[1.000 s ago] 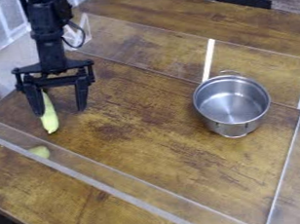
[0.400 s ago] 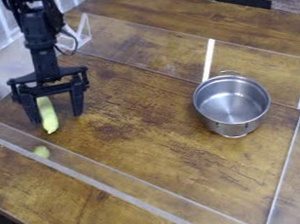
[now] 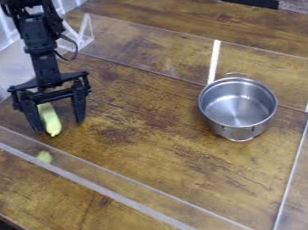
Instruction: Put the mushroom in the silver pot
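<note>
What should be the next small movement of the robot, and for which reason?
Probably close the fingers gently on the mushroom: they stand open, low around the slim yellow-green piece, which lies on the table, while the silver pot has nothing in it.

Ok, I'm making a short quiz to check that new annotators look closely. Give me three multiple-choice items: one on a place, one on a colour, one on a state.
1. Where is the pot?
A) Left of the gripper in the view
B) Right of the gripper in the view
C) Behind the gripper, hidden

2. What colour is the pot?
A) Red
B) Blue
C) Silver

3. How does the gripper stand?
A) Open
B) Shut on the pot
C) Shut on nothing

Key:
1 B: the pot sits well to the right of the gripper.
2 C: its metal is shiny and silvery.
3 A: its fingers are spread wide around the yellow-green mushroom.
</note>
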Action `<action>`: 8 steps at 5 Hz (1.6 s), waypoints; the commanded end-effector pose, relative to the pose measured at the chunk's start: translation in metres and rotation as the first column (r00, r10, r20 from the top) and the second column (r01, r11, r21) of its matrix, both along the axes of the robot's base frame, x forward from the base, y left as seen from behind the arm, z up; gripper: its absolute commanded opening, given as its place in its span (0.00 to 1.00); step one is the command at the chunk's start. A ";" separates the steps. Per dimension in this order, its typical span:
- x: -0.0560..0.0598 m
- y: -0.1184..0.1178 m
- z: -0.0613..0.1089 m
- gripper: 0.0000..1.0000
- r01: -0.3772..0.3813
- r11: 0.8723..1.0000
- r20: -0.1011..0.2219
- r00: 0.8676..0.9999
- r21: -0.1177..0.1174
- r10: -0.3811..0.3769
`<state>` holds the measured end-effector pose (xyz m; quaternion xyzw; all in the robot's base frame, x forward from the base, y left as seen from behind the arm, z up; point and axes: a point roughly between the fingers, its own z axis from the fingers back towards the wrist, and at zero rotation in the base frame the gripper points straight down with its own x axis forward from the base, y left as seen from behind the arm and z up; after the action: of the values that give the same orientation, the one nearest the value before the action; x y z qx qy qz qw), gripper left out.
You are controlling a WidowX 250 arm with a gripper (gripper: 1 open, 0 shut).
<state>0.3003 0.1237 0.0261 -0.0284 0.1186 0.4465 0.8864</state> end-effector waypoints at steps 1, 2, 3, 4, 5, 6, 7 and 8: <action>0.005 0.009 0.014 1.00 -0.050 0.999 0.033 0.998 -0.004 0.051; 0.007 0.008 0.015 1.00 -0.061 0.998 0.025 0.998 -0.027 0.061; 0.008 0.007 0.015 1.00 -0.062 0.997 0.017 0.998 -0.048 0.063; 0.009 0.006 0.015 1.00 -0.063 0.996 0.010 0.998 -0.068 0.064; 0.009 0.005 0.015 1.00 -0.062 0.994 0.004 0.998 -0.085 0.063; 0.010 0.005 0.015 1.00 -0.063 0.993 -0.002 0.998 -0.101 0.063; 0.011 0.007 0.016 1.00 -0.067 0.991 -0.007 0.998 -0.117 0.067; 0.012 0.009 0.016 1.00 -0.071 0.989 -0.013 0.997 -0.131 0.070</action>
<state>0.3086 0.1253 0.0266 -0.0863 0.1768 0.4603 0.8657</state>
